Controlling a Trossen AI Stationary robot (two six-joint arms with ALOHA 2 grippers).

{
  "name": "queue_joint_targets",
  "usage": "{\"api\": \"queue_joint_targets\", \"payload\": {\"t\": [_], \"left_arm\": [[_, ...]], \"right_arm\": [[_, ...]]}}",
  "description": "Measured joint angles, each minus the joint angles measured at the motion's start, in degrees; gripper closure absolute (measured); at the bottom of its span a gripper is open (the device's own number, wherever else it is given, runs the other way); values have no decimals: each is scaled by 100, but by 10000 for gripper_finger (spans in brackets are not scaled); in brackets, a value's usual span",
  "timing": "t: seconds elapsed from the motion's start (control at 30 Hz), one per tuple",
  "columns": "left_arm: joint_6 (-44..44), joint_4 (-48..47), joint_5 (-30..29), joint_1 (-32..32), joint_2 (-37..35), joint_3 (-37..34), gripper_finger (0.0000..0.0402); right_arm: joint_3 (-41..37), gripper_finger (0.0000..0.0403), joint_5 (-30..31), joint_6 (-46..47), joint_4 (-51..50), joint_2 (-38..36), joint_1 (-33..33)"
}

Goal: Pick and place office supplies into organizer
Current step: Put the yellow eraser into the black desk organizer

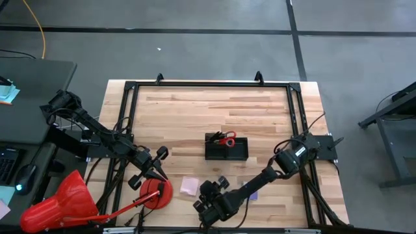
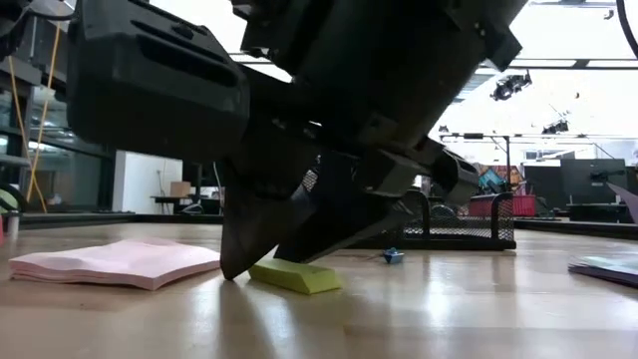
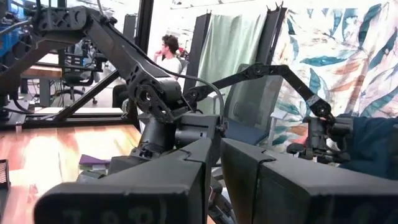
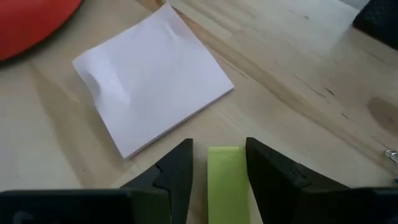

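Yellow piece lies flat on the bench between the right gripper's part-open fingers, beside the pink pad; left fingers closed, empty.

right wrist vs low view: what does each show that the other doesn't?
Right wrist only: the yellow piece lies in the gap between the right gripper fingers, jaws open around it; a red disc edge in a corner.
Low only: more of the black organizer behind, a small blue item on the table, a purple pad at the edge.
Both: the pink sticky pad, yellow piece and right gripper at table level.
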Motion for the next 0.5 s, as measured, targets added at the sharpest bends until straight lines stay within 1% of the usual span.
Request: {"api": "queue_joint_targets", "payload": {"t": [0.13, 0.3, 0.5], "left_arm": [[2, -48, -1, 0, 0, 0, 373], [1, -67, -1, 0, 0, 0, 373], [3, -61, -1, 0, 0, 0, 373]], "right_arm": [[-16, 263, 412, 92, 4, 43, 171], [-20, 263, 552, 236, -107, 63, 331], [-13, 263, 914, -15, -56, 198, 472]]}}
